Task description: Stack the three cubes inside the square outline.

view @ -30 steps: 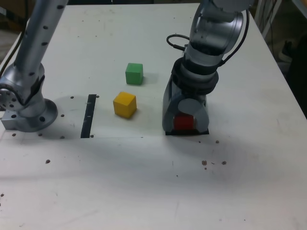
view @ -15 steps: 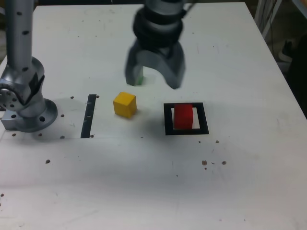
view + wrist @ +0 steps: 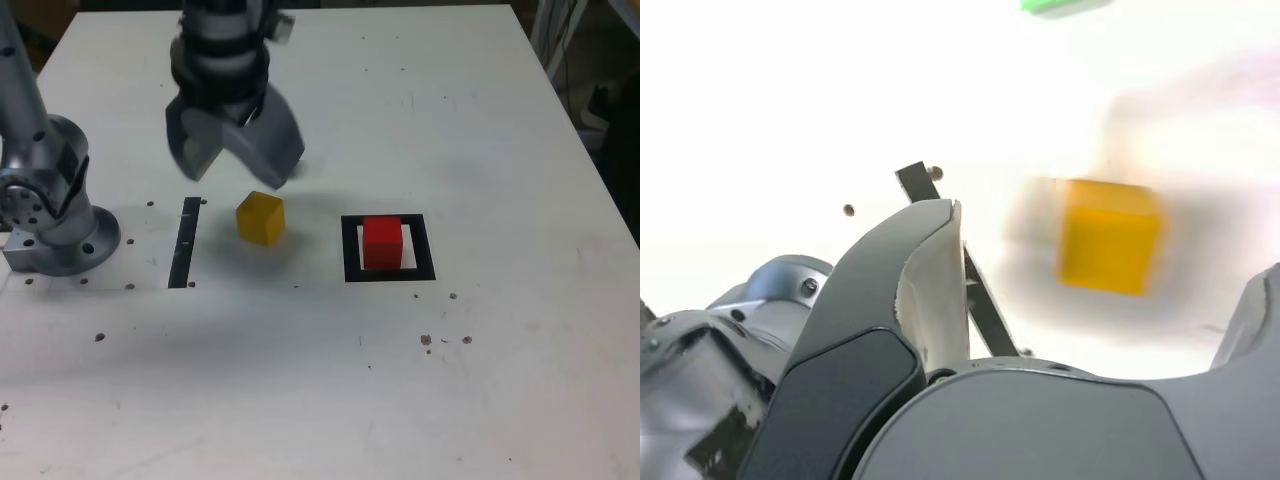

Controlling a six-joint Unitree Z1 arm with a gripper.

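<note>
No text, label, brand, number or sign can be read anywhere, in the exterior view or the wrist view.

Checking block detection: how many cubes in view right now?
3. Red cube inside the square outline; yellow cube near the black strip; green cube shows only in the wrist view.
</note>
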